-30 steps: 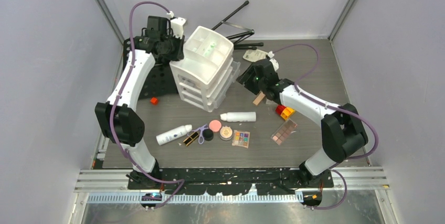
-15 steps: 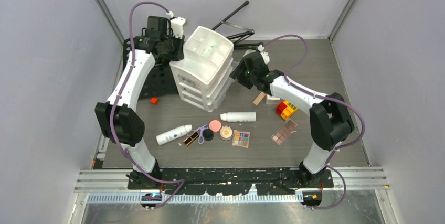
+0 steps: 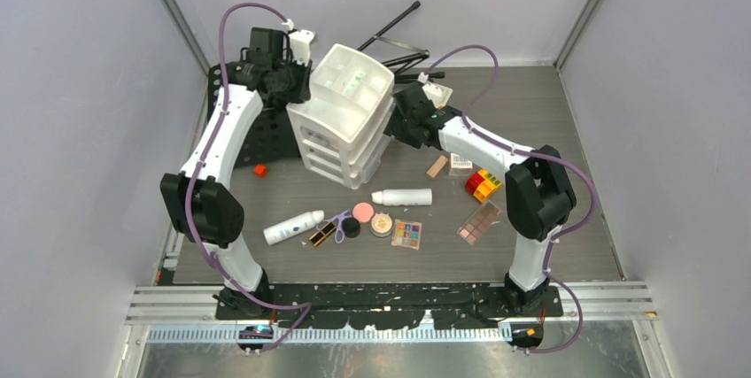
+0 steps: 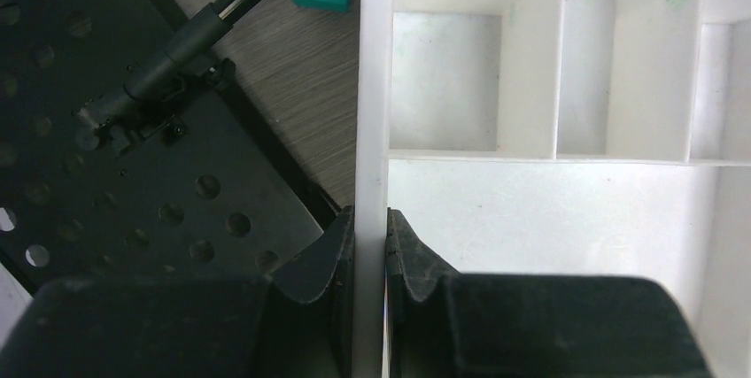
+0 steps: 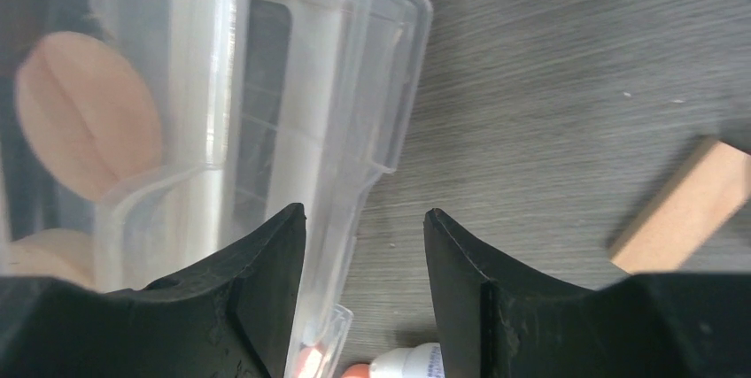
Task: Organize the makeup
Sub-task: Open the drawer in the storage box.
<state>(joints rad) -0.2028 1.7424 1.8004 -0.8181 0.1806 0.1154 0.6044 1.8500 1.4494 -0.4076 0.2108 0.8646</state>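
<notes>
Grey wood-grain table (image 3: 567, 121) between pale walls: both arms reach to a white plastic drawer organiser (image 3: 345, 117), with the makeup lying loose nearer their bases.

The left gripper (image 4: 370, 245) is pinched tight on the side wall of the organiser's open top tray, a finger on each face. The right gripper (image 5: 363, 254) has its jaws spread with nothing between them, just beside the clear drawer fronts, and a round peach compact (image 5: 89, 126) shows through one drawer. On the table lie a white bottle (image 3: 403, 196), a second white bottle with purple print (image 3: 293, 227), a black-gold lipstick (image 3: 324, 234), a pink round compact (image 3: 362, 212), a tan round compact (image 3: 382, 223), a multicolour eyeshadow palette (image 3: 406, 234) and a brown-toned palette (image 3: 479, 222). A small tan wooden block (image 3: 437, 166) and a red-and-yellow block (image 3: 482, 185) sit near the right arm.
</notes>
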